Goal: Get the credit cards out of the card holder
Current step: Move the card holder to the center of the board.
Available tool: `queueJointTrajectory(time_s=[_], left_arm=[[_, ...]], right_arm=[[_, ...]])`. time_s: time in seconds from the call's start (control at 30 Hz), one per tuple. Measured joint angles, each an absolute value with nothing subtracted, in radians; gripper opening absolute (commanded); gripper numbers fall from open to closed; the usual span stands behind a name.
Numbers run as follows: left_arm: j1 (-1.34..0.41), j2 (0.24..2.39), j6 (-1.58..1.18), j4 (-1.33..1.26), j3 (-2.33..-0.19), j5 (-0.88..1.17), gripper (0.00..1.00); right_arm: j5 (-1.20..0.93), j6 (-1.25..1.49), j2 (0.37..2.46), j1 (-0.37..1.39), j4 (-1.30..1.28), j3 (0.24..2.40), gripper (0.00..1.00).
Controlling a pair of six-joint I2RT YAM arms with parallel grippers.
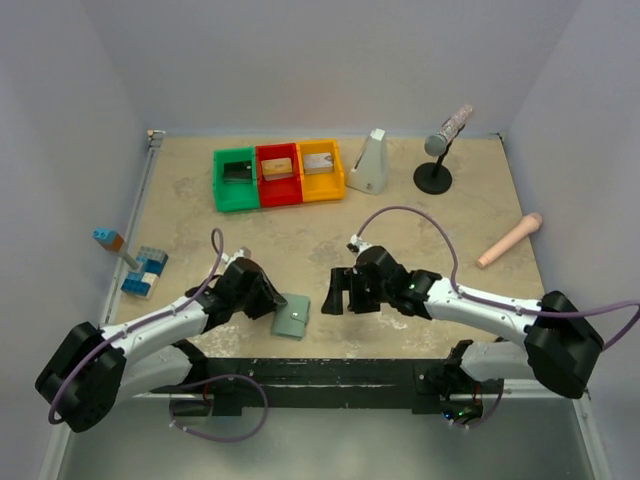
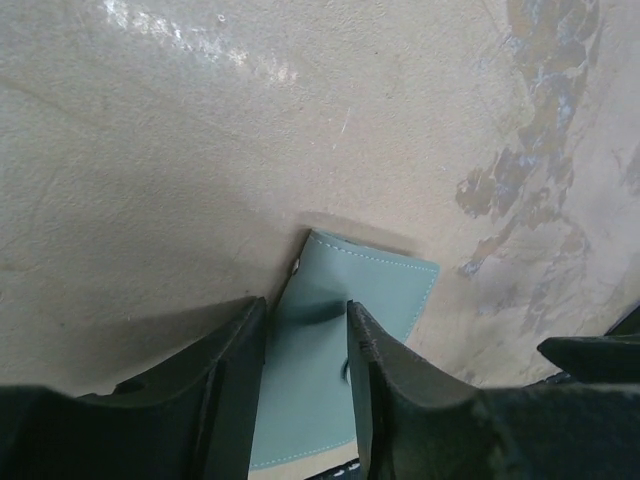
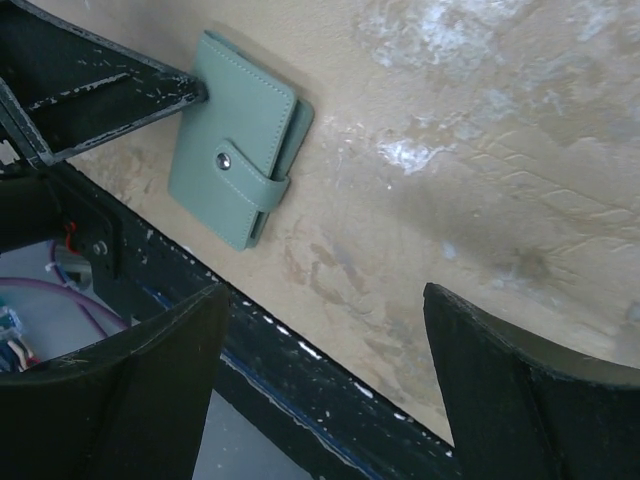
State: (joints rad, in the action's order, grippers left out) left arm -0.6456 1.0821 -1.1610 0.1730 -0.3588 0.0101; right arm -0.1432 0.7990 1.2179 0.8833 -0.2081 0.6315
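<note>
Now the snapped-shut card holder lies by the worktop's near edge, the left hand narrowly apart over it, the right hand spread wide just beside.

Along the worktop's far edge, left of centre, a green bin, a red bin holding a tan card and a yellow bin stand touching in a row. Right of them: a white wedge, then a microphone on a black stand. A peach cylinder lies near the right edge, blue bricks at the left edge
</note>
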Motion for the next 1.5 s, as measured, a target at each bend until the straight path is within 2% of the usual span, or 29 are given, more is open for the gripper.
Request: queueJointTrajectory(time_s=[0.1,0.23,0.37,0.8,0.93,1.0,1.5], left_arm=[[-0.651,1.044,-1.168,0.204,-0.359,-0.012,0.5],[-0.651,0.925,-1.168,0.274,-0.359,-0.063,0.5],[-0.651,0.853,-1.166,0.355,-0.359,-0.112,0.43],[-0.651,0.89,-1.119,0.457,-0.344,-0.138,0.29],[-0.651,0.904,-1.09,0.419,-0.332,-0.107,0.17],[-0.651,0.927,-1.078,0.386,-0.331,-0.08,0.15],[-0.651,0.957,-1.053,0.133,-0.24,0.108,0.11]], right_arm=[[-0.15,0.818,1.258,0.907,-0.193,0.653,0.82],[-0.155,0.839,1.299,0.917,-0.173,0.672,0.81],[-0.171,0.855,1.364,0.922,-0.154,0.704,0.79],[-0.228,0.917,1.579,0.931,-0.089,0.796,0.74],[-0.231,0.92,1.631,0.931,-0.089,0.847,0.72],[-0.231,0.92,1.653,0.931,-0.09,0.87,0.71],[-0.238,0.923,1.73,0.913,-0.126,0.967,0.66]])
